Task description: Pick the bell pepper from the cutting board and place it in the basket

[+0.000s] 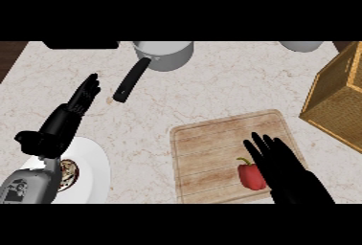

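A red bell pepper (250,175) with a green stem lies on the wooden cutting board (212,148), near the board's lower right part. My right hand (283,165) is open, fingers straight, just right of the pepper and partly over it. The woven basket (338,98) stands at the right edge, beyond the board. My left hand (67,119) rests open at the left, fingers pointing up, holding nothing.
A grey pot (166,52) with a black handle (130,80) sits at the back centre. A white plate (96,174) with a small food item lies at the lower left under my left forearm. A dark object (81,44) and a white dish (302,45) sit along the back edge.
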